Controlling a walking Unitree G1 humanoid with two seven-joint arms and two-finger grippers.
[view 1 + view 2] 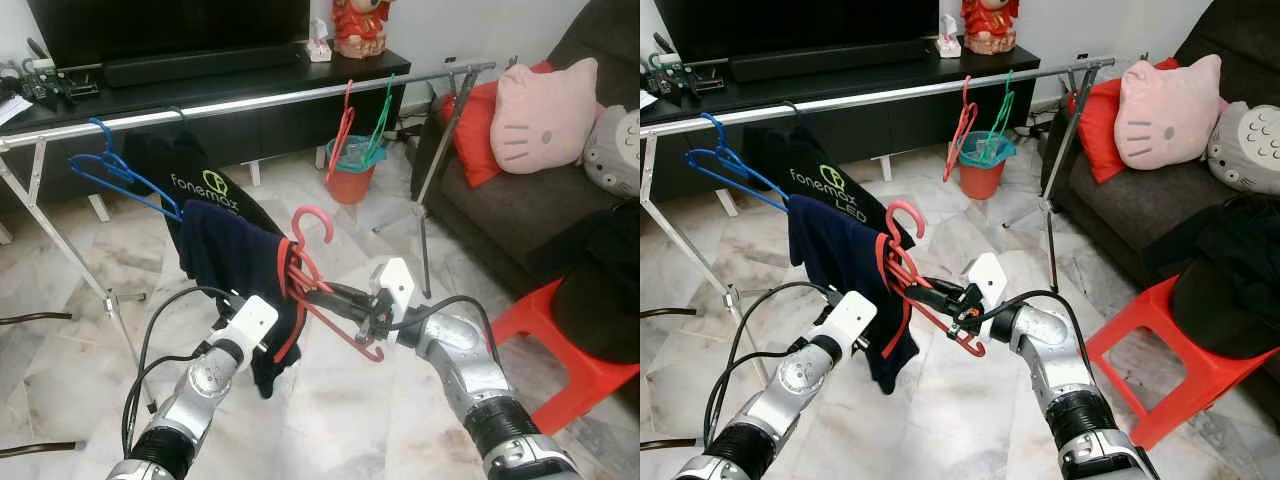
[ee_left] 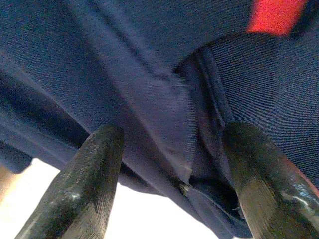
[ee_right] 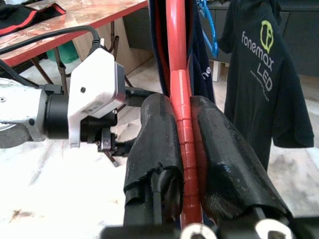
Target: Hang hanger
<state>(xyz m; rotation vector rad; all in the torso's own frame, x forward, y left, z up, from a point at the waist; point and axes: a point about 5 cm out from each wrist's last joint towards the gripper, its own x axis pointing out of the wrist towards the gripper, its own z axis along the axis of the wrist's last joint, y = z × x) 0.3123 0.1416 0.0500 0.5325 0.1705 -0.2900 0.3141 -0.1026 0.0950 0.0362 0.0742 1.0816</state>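
Right wrist view: right gripper (image 3: 183, 149) fingers pinch one red hanger (image 3: 178, 59); left gripper (image 2: 172, 164) fingers spread.

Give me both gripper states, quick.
Left gripper: open, fingers either side of the navy garment.
Right gripper: shut on the red hanger.

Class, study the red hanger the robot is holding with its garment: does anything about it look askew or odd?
Yes. The navy garment hangs bunched to one side of the red hanger, not spread across it. The right gripper clamps the hanger's bar; the left gripper is open at the cloth.
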